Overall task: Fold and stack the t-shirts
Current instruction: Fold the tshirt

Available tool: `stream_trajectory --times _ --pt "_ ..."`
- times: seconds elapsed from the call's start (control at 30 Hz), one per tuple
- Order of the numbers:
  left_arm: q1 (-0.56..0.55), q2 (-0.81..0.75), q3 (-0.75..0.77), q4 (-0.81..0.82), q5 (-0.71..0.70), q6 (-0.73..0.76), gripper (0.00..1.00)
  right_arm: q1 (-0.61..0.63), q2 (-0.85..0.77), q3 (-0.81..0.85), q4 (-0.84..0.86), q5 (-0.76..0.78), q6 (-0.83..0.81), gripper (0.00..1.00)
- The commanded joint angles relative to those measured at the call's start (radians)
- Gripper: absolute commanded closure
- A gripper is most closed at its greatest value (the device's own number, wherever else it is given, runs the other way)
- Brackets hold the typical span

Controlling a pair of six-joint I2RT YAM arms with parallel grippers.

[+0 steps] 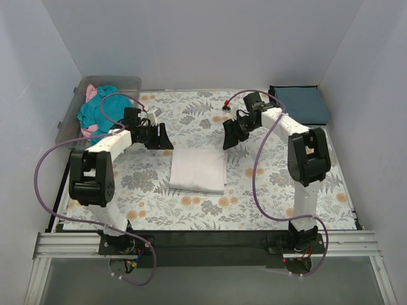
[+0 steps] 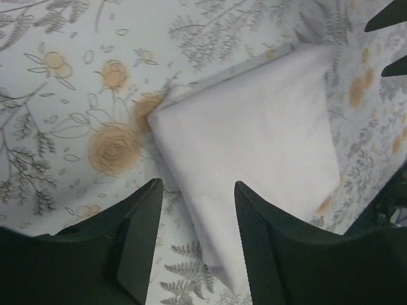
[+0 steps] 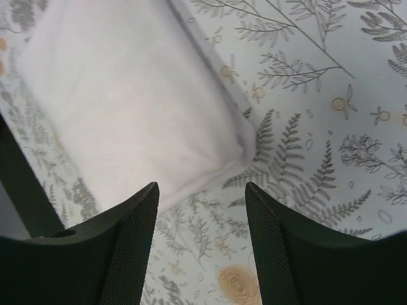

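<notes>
A white t-shirt [image 1: 198, 169] lies folded into a flat rectangle on the floral table cover [image 1: 267, 197], mid-table. It also shows in the left wrist view [image 2: 254, 140] and the right wrist view [image 3: 121, 108]. My left gripper [image 1: 162, 138] hovers open and empty just above its far left corner [image 2: 198, 187]. My right gripper [image 1: 230, 135] hovers open and empty above its far right corner [image 3: 202, 190]. A dark slate-blue t-shirt [image 1: 300, 104] lies folded at the far right. Teal [image 1: 103, 109] and pink [image 1: 90, 93] t-shirts sit crumpled in a bin at the far left.
A clear plastic bin [image 1: 130, 83] holds the loose shirts at the far left corner. White walls enclose the table on three sides. A small red and black object [image 1: 226, 105] is mounted on the right gripper. Purple cables loop beside each arm.
</notes>
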Motion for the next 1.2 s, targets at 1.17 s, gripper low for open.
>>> stream_trajectory --times 1.17 --pt "-0.019 -0.315 -0.356 0.065 0.497 -0.215 0.59 0.121 -0.273 -0.434 0.308 -0.449 0.276 0.54"
